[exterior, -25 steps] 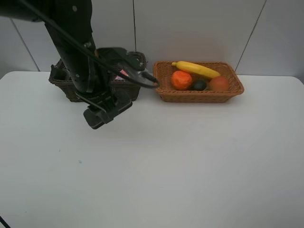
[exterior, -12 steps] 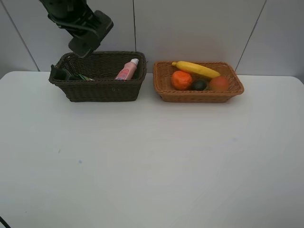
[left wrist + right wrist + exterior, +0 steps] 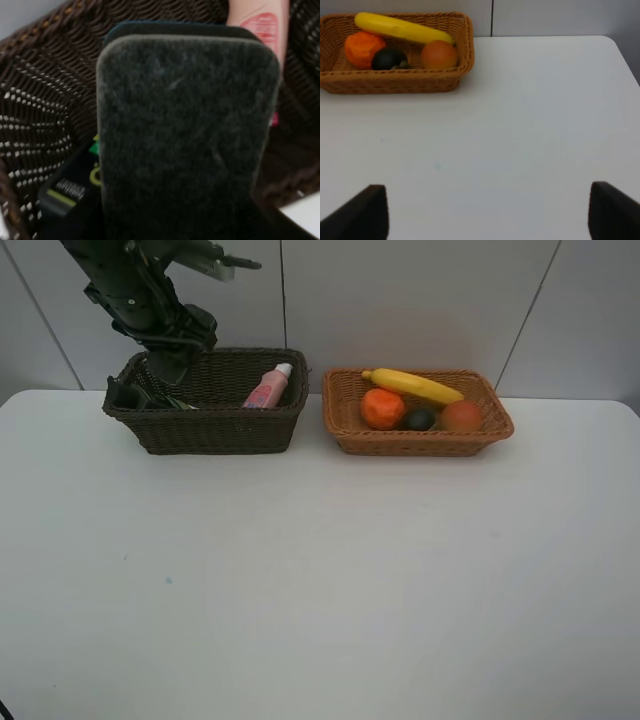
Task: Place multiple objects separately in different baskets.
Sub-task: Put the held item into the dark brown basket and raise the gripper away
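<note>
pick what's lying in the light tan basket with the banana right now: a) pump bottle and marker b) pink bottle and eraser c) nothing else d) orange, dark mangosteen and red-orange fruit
d: in the light tan basket the banana lies along the back, with the orange, dark mangosteen and red-orange fruit in front of it.

Mostly wicker, felt and smooth plastic-looking stuff on a matt white table

Both baskets are woven wicker: the dark brown basket [image 3: 205,418] has a tight, rough weave with little glints between the strands, the orange-tan basket [image 3: 418,439] looks a bit smoother and warmer. The black felt eraser [image 3: 185,135] is fuzzy, matt felt, fibres showing up close. The pink bottle [image 3: 267,388] is smooth plastic with a slight sheen. The banana [image 3: 412,385] is glossy and even, the orange [image 3: 381,408] dimpled and rough, the mangosteen [image 3: 419,419] dark with a dull shine, the red-orange fruit [image 3: 461,415] smooth. The table [image 3: 320,580] is plain matt white.
</note>
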`<state>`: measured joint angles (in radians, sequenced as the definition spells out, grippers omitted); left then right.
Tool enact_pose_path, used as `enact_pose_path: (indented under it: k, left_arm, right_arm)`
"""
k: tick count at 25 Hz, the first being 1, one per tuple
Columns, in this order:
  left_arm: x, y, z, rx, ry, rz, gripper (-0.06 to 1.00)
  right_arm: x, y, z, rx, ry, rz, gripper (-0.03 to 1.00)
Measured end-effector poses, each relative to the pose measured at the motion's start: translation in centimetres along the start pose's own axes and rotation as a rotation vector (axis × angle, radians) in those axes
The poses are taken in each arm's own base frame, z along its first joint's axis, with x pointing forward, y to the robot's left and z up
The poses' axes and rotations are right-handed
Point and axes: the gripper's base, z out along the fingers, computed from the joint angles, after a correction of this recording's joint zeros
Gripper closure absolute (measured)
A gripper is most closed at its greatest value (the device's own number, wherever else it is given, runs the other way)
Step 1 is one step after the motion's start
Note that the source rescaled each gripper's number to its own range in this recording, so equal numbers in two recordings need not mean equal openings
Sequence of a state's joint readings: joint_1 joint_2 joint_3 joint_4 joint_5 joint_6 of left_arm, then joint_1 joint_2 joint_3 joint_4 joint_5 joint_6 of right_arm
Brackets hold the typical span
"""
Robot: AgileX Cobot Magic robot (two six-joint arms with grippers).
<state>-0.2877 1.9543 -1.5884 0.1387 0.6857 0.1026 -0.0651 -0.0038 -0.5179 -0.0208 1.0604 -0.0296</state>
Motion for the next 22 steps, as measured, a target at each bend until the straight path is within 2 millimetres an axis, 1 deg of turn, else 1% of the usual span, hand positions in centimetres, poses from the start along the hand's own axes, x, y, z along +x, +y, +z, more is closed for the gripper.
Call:
enact_pose_path:
  k: [1, 5, 8, 9, 12, 22]
  left_arm:
    - [0.1, 0.0, 1.4, 0.002, 0.006, -0.011, 0.55]
    - [0.4, 0.0, 5.3, 0.004, -0.012, -0.056, 0.55]
    - [0.6, -0.1, 7.6, 0.007, -0.035, -0.075, 0.55]
    - [0.6, -0.1, 8.0, 0.008, -0.042, -0.079, 0.55]
    - [0.8, -0.3, 8.8, 0.011, -0.042, -0.082, 0.55]
    - [0.6, -0.3, 8.8, 0.02, -0.064, -0.1, 0.55]
  right_arm:
    - [0.0, 0.0, 0.0, 0.0, 0.0, 0.0, -0.03]
    - [0.0, 0.0, 0.0, 0.0, 0.0, 0.0, -0.03]
    - [0.0, 0.0, 0.0, 0.0, 0.0, 0.0, -0.03]
    - [0.0, 0.0, 0.0, 0.0, 0.0, 0.0, -0.03]
    - [0.0, 0.0, 0.0, 0.0, 0.0, 0.0, -0.03]
    - [0.0, 0.0, 0.0, 0.0, 0.0, 0.0, -0.03]
